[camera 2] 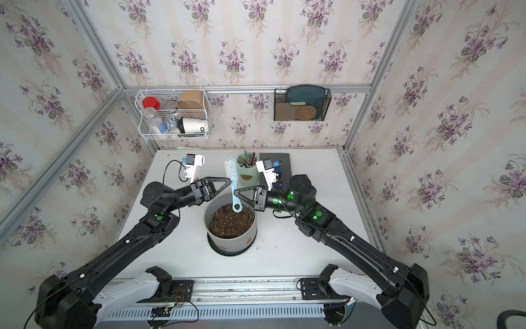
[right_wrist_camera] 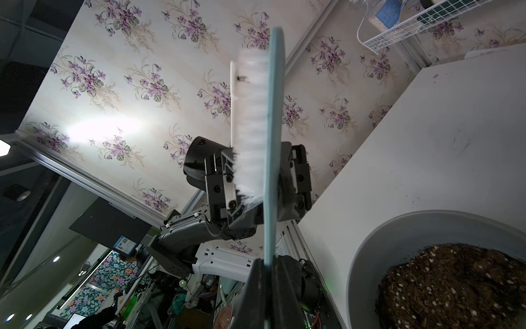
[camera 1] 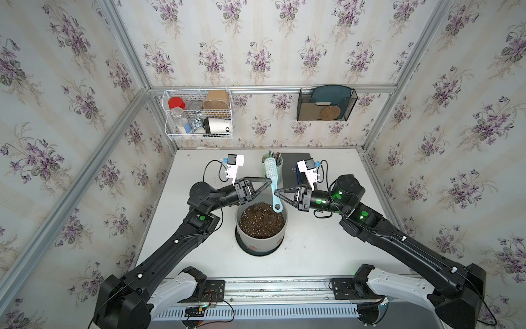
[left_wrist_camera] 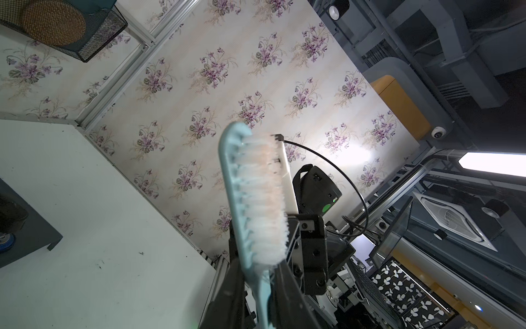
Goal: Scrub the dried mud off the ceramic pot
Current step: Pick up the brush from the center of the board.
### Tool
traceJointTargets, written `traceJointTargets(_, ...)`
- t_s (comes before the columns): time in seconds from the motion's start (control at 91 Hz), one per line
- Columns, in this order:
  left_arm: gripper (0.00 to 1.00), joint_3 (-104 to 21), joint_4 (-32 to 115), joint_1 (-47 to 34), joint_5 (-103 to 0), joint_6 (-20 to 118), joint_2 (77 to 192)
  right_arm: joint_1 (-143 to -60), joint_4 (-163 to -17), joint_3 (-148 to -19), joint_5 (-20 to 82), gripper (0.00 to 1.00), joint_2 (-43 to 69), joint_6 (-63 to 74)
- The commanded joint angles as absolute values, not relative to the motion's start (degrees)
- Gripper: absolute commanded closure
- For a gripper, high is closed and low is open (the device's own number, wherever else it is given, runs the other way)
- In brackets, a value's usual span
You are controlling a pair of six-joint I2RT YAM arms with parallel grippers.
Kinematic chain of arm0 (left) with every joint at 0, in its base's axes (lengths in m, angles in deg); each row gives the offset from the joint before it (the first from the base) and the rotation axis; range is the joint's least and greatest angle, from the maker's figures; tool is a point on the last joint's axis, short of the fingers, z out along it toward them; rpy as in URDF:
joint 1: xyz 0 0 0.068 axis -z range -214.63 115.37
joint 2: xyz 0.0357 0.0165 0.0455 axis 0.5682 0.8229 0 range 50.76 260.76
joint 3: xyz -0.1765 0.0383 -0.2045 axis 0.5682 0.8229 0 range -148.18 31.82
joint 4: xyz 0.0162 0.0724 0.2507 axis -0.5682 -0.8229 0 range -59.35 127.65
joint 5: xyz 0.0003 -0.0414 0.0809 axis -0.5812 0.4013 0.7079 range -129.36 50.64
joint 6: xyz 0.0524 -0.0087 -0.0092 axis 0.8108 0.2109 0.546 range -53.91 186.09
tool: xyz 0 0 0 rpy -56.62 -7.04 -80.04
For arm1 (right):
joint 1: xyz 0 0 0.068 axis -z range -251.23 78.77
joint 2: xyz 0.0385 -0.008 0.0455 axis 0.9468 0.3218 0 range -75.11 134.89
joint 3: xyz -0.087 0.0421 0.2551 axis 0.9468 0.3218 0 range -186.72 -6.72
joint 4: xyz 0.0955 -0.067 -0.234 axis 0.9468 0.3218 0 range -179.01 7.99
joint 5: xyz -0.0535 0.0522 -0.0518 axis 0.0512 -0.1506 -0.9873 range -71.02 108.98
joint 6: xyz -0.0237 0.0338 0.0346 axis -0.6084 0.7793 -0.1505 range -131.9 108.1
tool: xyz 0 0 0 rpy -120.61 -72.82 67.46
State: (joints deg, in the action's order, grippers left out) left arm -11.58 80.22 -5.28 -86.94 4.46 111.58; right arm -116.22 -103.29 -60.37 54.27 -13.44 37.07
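Above the soil-filled pot (camera 1: 245,241), which is sitting on its black saucer (camera 1: 257,253) mid-table (camera 1: 313,250) with mud spots (camera 1: 257,247) showing on its near wall, the right gripper (camera 1: 276,192) is clamping the handle of the brush (camera 1: 273,185) while the left gripper (camera 1: 269,181) is pinching it just below the bristles.

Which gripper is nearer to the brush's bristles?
Left. The left gripper grips the brush just below the bristles; the right gripper holds the handle farther down, toward its looped end over the pot.
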Motion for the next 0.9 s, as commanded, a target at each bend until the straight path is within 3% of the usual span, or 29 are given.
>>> traceJointTargets(0.0, 0.78, -11.4, 84.6, -5.3, -88.6, 3.6, 112.1, -116.3, -106.6, -60.2, 55.7, 1.00, -12.6, 38.4)
traceJointTargets(0.407, 0.78, -7.7, 87.8, -5.3, -90.4, 2.1, 112.1, -116.1, -110.7, -59.9, 55.4, 1.00, -10.0, 40.8)
traceJointTargets(0.626, 1.00, -9.4, 85.0, -5.3, -88.7, 4.7, 112.1, -116.2, -111.9, -59.2, 57.1, 1.00, -7.8, 42.1)
traceJointTargets(0.769, 1.00, -8.8, 81.8, -5.3, -85.0, 7.4, 110.3, -116.1, -111.7, -58.0, 56.6, 1.00, -9.0, 41.8)
traceJointTargets(0.824, 1.00, -7.9, 81.7, -5.3, -82.4, 7.7, 109.6, -116.2, -111.1, -57.5, 55.6, 0.88, -9.7, 41.4)
traceJointTargets(0.89, 1.00, -6.3, 82.8, -5.3, -79.8, 7.0, 109.0, -116.4, -110.7, -56.3, 53.8, 0.58, -10.7, 40.8)
